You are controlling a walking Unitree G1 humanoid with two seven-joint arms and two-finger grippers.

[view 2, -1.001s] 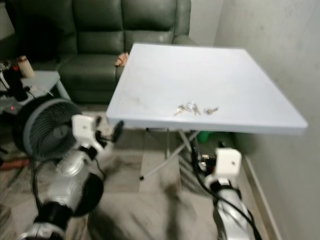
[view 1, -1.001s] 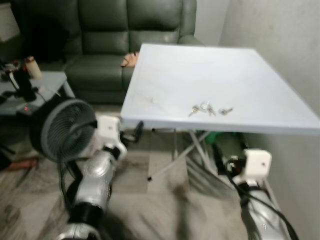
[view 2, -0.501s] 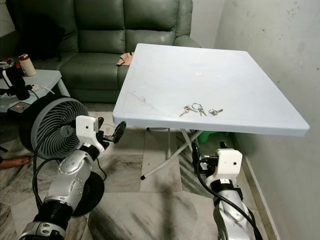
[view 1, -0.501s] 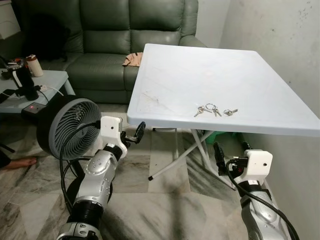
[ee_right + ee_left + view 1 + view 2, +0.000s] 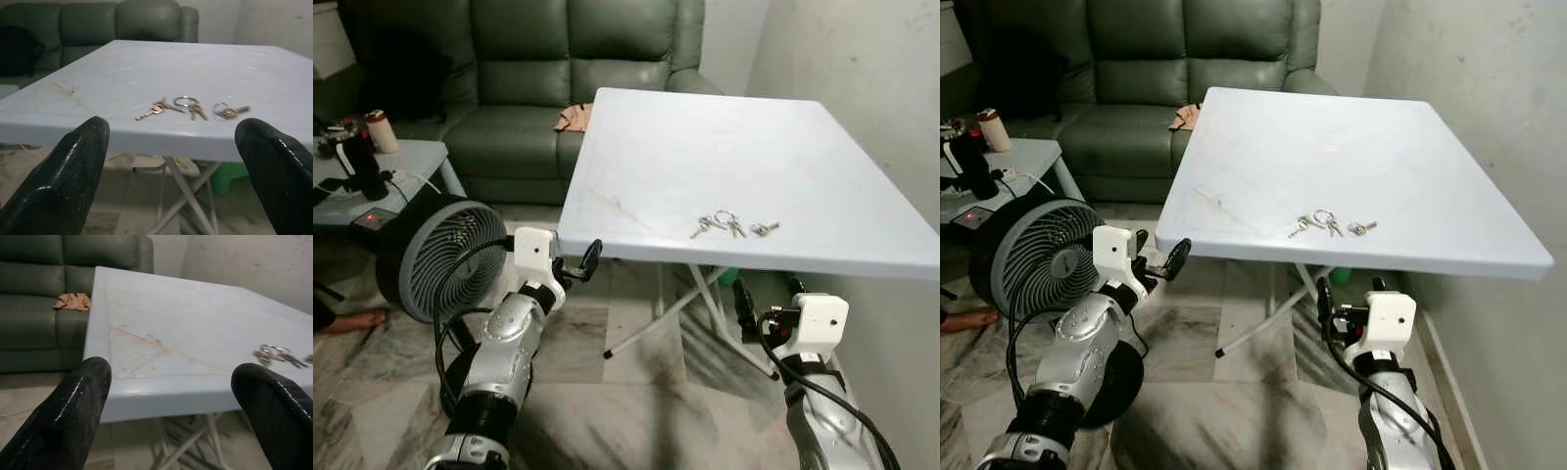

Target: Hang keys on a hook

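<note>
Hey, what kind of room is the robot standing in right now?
Most likely a home living room. A dark green sofa stands at the back, a floor fan sits on the marble-patterned tiles, and a white folding table by the wall has keys lying on it.

This is a living room in a home. A dark green leather sofa (image 5: 558,78) stands against the far wall with a small orange cloth (image 5: 573,117) on its seat. A white folding plastic surface (image 5: 724,147) sits beside a plain, scuffed white wall (image 5: 862,88). A round grey floor fan (image 5: 440,259) rests on the marble-patterned tile floor (image 5: 636,392), and a low pale side table (image 5: 401,162) carries household clutter.
</note>
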